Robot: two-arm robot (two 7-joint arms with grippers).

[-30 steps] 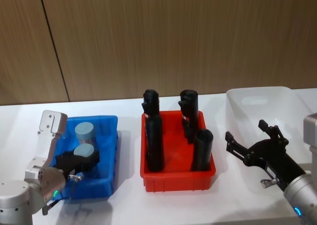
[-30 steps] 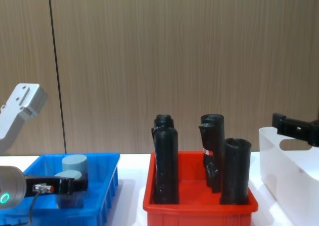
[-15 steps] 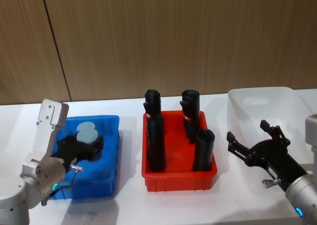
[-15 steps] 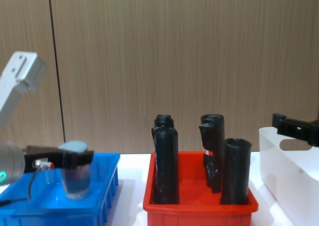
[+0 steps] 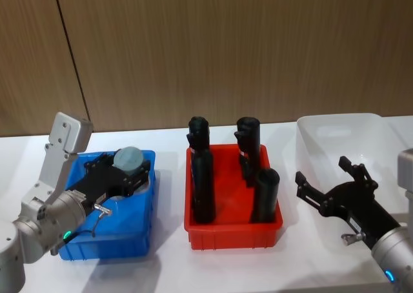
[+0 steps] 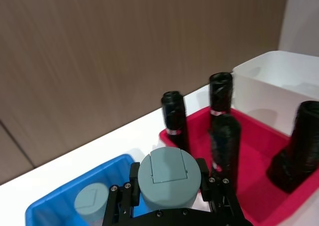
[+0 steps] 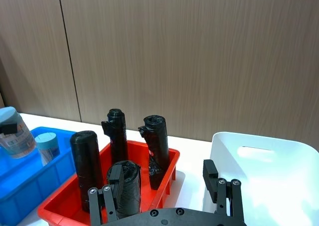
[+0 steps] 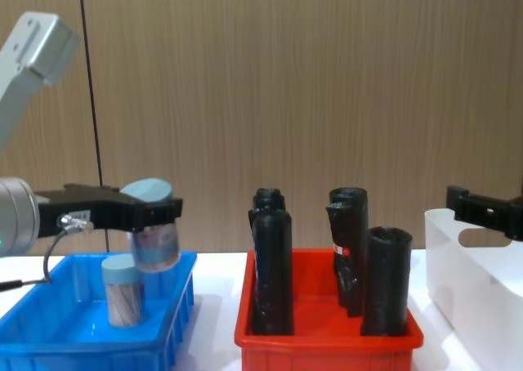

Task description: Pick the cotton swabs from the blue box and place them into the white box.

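Across the front, a white tabletop (image 5: 168, 267) carries three bins in a row; biggest is the white translucent plastic box (image 5: 335, 117) with tall smooth walls on the right, its oval handle cut-out plain to see in the chest view. Dead centre sits the red rectangular plastic bin (image 5: 232, 232); on the left is the bright blue shallow plastic box (image 5: 139, 235), near the red one but not touching it.

Four tall black rolls (image 5: 201, 190) stand upright inside the red bin, two at the back and two nearer the front.

Over on the right, the right gripper (image 5: 326, 177) hangs above the near left part of the white box; its jaws are spread wide with nothing between them.

On the left, the left gripper (image 5: 131, 168) reaches out over the blue box; its jaws are pinching a small clear cylindrical cotton swab jar with a flat pale blue-grey lid (image 8: 154, 236). That held jar is up above the blue box's rim, over the box's right half, and tipped so its lid slants; the chest view shows clear air under it.

A second cotton swab jar (image 8: 122, 289), same build, stands upright on the floor of the blue box, just left of and below the held one.
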